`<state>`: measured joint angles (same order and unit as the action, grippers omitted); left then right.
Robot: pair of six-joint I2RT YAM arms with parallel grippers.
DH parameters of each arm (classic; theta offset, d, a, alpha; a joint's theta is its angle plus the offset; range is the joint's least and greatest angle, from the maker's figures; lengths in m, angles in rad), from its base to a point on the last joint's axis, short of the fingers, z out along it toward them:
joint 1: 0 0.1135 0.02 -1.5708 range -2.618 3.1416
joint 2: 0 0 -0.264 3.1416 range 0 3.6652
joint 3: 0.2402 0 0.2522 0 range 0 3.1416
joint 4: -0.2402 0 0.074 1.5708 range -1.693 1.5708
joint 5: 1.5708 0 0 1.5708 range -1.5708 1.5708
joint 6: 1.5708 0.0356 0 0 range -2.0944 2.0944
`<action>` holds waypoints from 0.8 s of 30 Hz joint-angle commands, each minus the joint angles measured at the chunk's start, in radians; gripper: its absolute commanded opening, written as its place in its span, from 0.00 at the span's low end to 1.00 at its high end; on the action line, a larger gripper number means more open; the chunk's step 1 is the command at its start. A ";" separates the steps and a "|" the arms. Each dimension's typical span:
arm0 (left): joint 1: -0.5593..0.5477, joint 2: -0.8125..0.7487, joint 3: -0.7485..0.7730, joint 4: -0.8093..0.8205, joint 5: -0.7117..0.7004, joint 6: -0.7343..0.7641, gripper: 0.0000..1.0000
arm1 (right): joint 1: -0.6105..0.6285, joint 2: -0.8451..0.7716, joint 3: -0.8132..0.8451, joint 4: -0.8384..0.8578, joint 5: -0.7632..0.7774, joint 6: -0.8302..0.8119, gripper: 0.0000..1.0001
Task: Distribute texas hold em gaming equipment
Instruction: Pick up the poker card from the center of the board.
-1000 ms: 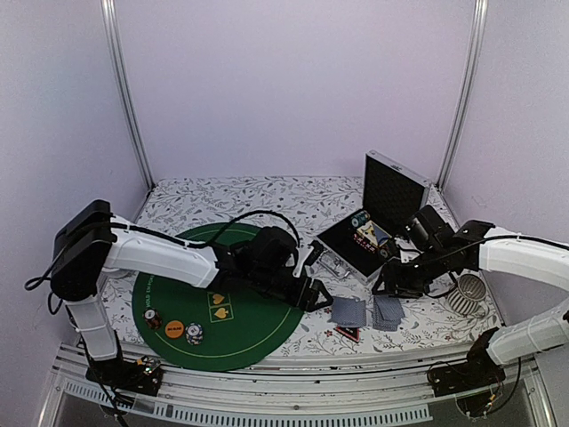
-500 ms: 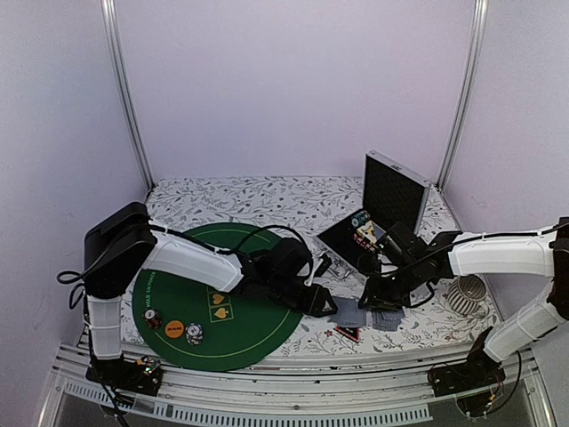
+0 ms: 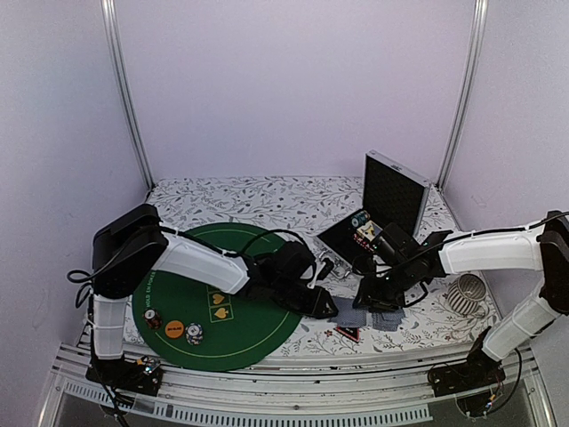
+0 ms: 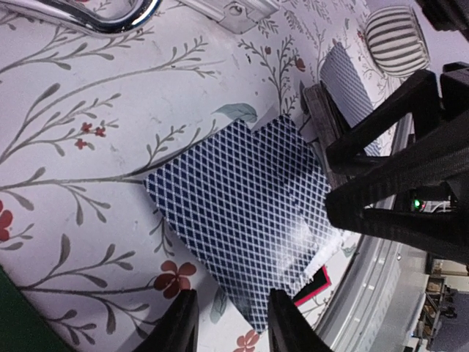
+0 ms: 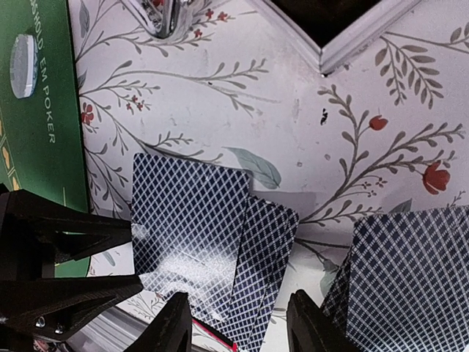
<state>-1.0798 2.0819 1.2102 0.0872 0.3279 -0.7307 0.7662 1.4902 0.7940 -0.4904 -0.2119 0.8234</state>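
Observation:
A pile of grey-blue-backed cards point(image 3: 349, 313) lies on the floral cloth, its top card shifted askew point(image 4: 242, 220) point(image 5: 190, 220). A second card pile point(image 3: 388, 318) lies to its right point(image 5: 410, 279) point(image 4: 352, 81). My left gripper point(image 3: 327, 306) point(image 4: 231, 326) is open, low at the left pile's near-left edge. My right gripper point(image 3: 366, 302) point(image 5: 242, 326) is open, over the same pile from the right. Neither holds anything. A red-black triangle token point(image 3: 347, 334) point(image 4: 311, 286) peeks out under the pile. Two chip stacks point(image 3: 153, 318) point(image 3: 194, 334) and an orange disc point(image 3: 175, 327) sit on the green mat point(image 3: 249, 334). A clear disc point(image 5: 23, 66) lies on the mat's edge.
An open black case point(image 3: 378, 233) with chips inside stands behind the cards; its metal handle point(image 4: 88, 15) is close by. A white ribbed cup point(image 3: 467, 292) sits at the right. The two grippers' fingers nearly meet over the left pile. The table's front rail point(image 3: 293, 396) is close.
Both grippers have closed in on the left card pile: the left moved right and down, the right moved left from above the right pile. Both stayed open.

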 commanded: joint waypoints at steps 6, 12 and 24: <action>-0.004 0.046 0.025 0.038 0.037 -0.018 0.34 | 0.028 0.058 0.027 0.050 -0.010 0.008 0.48; -0.005 0.055 0.026 0.047 0.047 -0.018 0.26 | 0.028 0.073 0.033 0.122 -0.054 0.010 0.47; 0.011 0.069 0.008 0.073 0.086 -0.033 0.16 | 0.028 0.111 0.013 0.250 -0.126 0.026 0.24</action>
<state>-1.0760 2.1288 1.2232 0.1421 0.3897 -0.7578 0.7895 1.5787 0.7994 -0.2989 -0.3080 0.8410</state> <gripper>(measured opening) 0.168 0.295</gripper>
